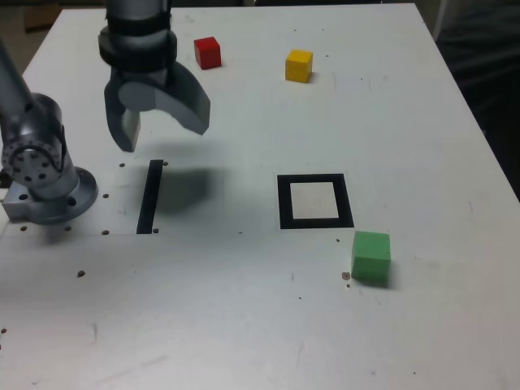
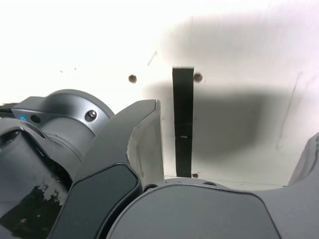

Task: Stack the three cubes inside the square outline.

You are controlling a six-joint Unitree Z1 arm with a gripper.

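White table (image 1: 244, 325), red cube (image 1: 208, 53) beside the wide-open, empty claw (image 1: 166, 140).

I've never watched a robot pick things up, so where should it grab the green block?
Probably by two opposite upright sides of the green block, fingers coming from above: it looks box-shaped, sits flat, and nothing stands against it.

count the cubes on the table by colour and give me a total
Red cube: 1
Yellow cube: 1
Green cube: 1
Total: 3
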